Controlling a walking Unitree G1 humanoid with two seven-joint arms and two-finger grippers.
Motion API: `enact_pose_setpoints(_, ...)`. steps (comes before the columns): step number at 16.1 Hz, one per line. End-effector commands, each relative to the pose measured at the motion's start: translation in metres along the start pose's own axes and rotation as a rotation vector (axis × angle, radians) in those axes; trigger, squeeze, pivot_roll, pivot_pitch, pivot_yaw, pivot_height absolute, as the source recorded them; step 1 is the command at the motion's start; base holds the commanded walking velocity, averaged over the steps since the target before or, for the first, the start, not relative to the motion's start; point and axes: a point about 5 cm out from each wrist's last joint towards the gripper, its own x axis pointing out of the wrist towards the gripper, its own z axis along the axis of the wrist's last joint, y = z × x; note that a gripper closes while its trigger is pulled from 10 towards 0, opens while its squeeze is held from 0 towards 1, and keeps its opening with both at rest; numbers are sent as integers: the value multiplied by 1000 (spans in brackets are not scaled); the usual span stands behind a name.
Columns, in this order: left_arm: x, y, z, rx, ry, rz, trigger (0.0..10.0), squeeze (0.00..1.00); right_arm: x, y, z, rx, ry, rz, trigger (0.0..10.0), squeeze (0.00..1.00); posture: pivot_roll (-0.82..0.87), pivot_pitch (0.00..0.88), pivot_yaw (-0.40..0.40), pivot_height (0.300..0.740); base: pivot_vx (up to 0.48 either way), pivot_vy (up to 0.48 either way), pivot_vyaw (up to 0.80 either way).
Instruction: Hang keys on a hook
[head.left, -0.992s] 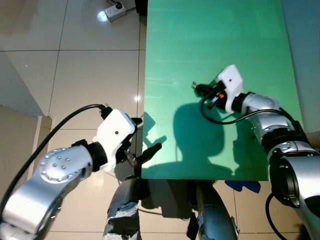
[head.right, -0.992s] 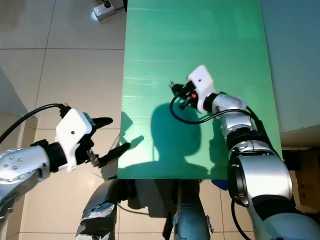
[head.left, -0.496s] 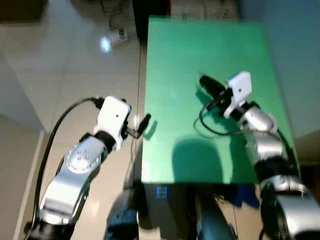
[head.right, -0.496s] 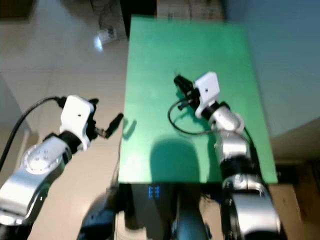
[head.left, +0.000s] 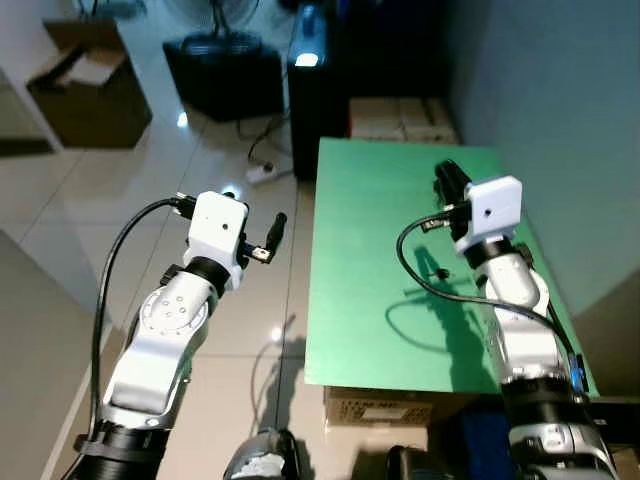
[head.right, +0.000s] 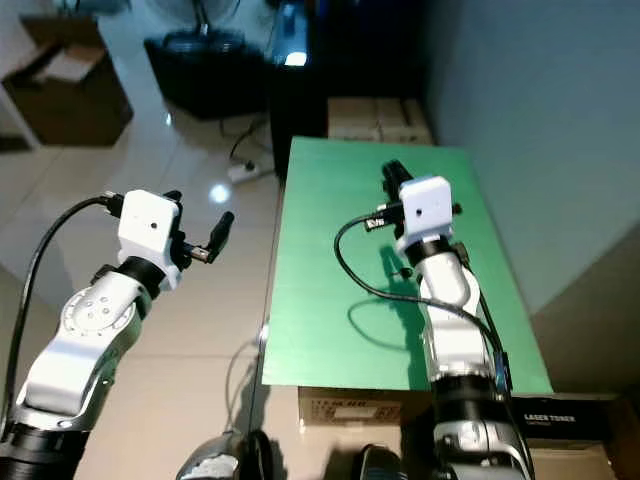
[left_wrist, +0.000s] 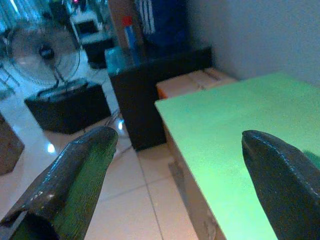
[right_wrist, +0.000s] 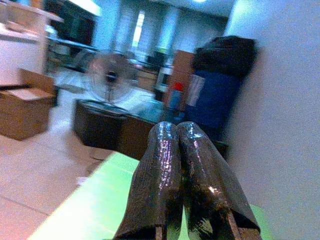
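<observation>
Right gripper (right_wrist: 181, 165), fingers pressed together above the green table (head.left: 370, 300), may hold keys, though none are visible; left gripper (left_wrist: 170, 165) gapes empty; hanging seems undone.

The flat green tabletop (head.left: 380, 300) was seen bare over most of its surface, crossed by the right arm and its looping black cable (head.left: 420, 275). A grey-blue wall (head.left: 560, 120) closed off its right side. At its far end, tan cardboard boxes (head.left: 400, 118) and a dark cabinet (head.left: 325, 80) were set close together. To the left, open glossy tiled floor (head.left: 150, 200) was left, with a black floor fan (head.left: 215, 60) and an open brown carton (head.left: 85, 85) farther off.
</observation>
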Motion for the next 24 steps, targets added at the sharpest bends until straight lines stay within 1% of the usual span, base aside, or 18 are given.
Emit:
enact_pose_setpoints(1, 1, -3, 0, 8, -5, -3, 10000, 0, -1, -1, 0, -12, 9, -23, 0, 0, -35, 0, 57, 740, 0, 0, 0)
enact_pose_setpoints(3, 2, -7, -1, 11, -16, -12, 10000, 0, -5, 0, -2, -18, 36, -54, 0, 0, -31, 3, 53, 740, 0, 0, 0)
enact_pose_setpoints(5, 2, -6, -2, 17, -20, -14, 10000, 0, -6, 4, -3, -31, 51, -54, 0, 0, -23, 6, 50, 740, 0, 0, 0)
enact_pose_setpoints(7, 2, -5, -2, 19, -22, -13, 10000, 0, -6, 4, -1, -52, 39, -56, 0, 0, -22, 7, 48, 740, 0, 0, 0)
enact_pose_setpoints(9, 2, -1, -3, 8, -26, -1, 10000, 0, -6, 2, 10, -116, -17, -103, 0, 0, -21, 0, 47, 740, 0, 0, 0)
enact_pose_setpoints(11, 2, 3, -3, -12, -29, 12, 10000, 0, -6, 1, 22, -235, -76, -140, 0, 0, -23, 0, 54, 740, 0, 0, 0)
enact_pose_setpoints(12, 3, 3, -4, -16, -29, 14, 10000, 0, -7, 1, 23, -252, -82, -146, 0, 0, -23, 0, 54, 740, 0, 0, 0)
enact_pose_setpoints(14, 4, 4, -4, -21, -31, 9, 10000, 0, -8, 0, 26, -384, -99, -169, 0, 0, -18, 0, 62, 740, 0, 0, 0)
enact_pose_setpoints(17, 6, 3, -3, -28, -38, -5, 10000, 0, -8, -3, 28, -510, -97, -190, 0, 0, -17, 0, 60, 740, 0, 0, 0)
enact_pose_setpoints(19, 5, 1, -5, -44, -38, -8, 10000, 0, -7, -4, 28, -572, -96, -191, 0, 0, -13, 0, 55, 740, 0, 0, 0)
enact_pose_setpoints(24, 4, 1, -5, -53, -40, -13, 10000, 0, -6, -1, 28, -587, -91, -195, 0, 0, -14, 0, 55, 740, 0, 0, 0)
